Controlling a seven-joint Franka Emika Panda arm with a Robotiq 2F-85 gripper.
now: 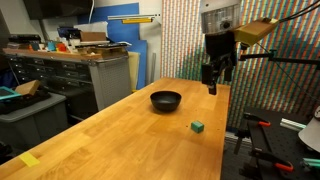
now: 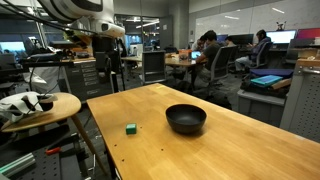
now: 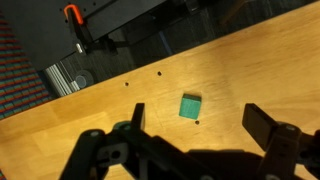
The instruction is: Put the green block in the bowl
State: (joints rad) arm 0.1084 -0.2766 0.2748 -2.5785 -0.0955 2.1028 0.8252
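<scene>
The green block (image 1: 198, 126) is a tiny cube lying on the wooden table, also seen in an exterior view (image 2: 131, 128) and in the wrist view (image 3: 190, 106). The black bowl (image 1: 165, 100) sits near the table's middle, a short way from the block; it also shows in an exterior view (image 2: 185, 118). My gripper (image 1: 213, 84) hangs high above the table's far edge, open and empty; it also shows in an exterior view (image 2: 114, 70). In the wrist view its fingers (image 3: 198, 120) are spread wide with the block far below between them. The bowl is out of the wrist view.
The wooden table (image 1: 120, 135) has edges close to the block. A yellow tape piece (image 1: 30, 159) lies at a near corner. Red-handled clamps (image 3: 72, 20) and stands sit beside the table. A stool (image 2: 40, 108) with objects and people at desks stand beyond.
</scene>
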